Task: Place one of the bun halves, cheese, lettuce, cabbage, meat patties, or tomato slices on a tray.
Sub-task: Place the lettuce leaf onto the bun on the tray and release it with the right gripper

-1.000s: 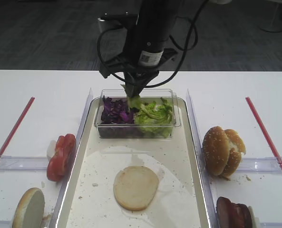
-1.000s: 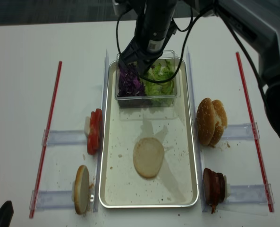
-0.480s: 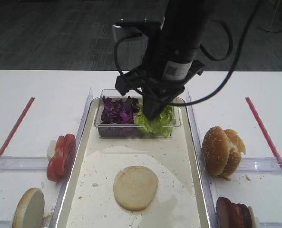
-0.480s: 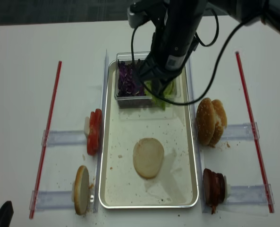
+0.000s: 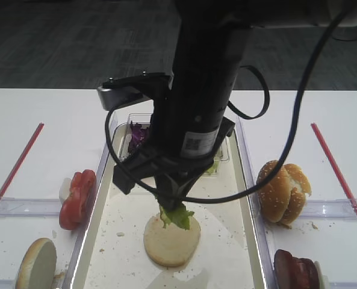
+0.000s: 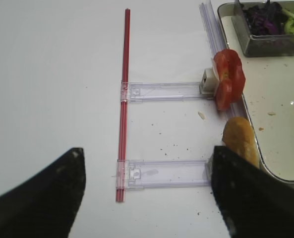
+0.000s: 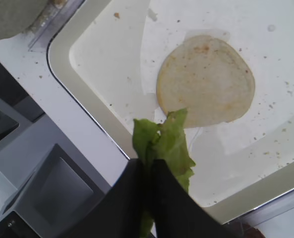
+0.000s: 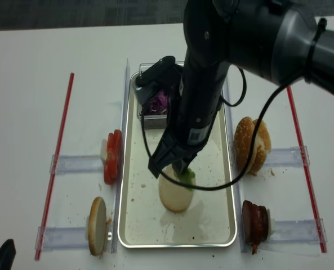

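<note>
My right gripper [image 7: 149, 161] is shut on a light green lettuce [image 7: 164, 141] piece. It hangs just above a pale bun half [image 5: 172, 242] lying cut face up on the tray [image 5: 125, 208], over the bun's far edge; contact cannot be told. From above, the lettuce [image 8: 186, 176] sits at the top edge of that bun half [image 8: 175, 197]. My left gripper [image 6: 147, 163] is open over bare table left of the tray, beside another bun half [image 6: 241, 145] and the tomato slices [image 6: 228, 83]. Purple cabbage [image 5: 137, 132] shows in the clear tub behind the arm.
Sesame bun halves [image 5: 282, 191] and meat patties [image 5: 297, 270] stand in holders right of the tray. Tomato slices [image 5: 77, 197] and a bun half [image 5: 37, 265] stand at its left. Red strips [image 8: 57, 163] mark both sides. The big arm hides most of the tub.
The right arm has come from the tub toward the near end of the tray, carrying the lettuce piece, and now hangs over the bun half. Left side unchanged.
</note>
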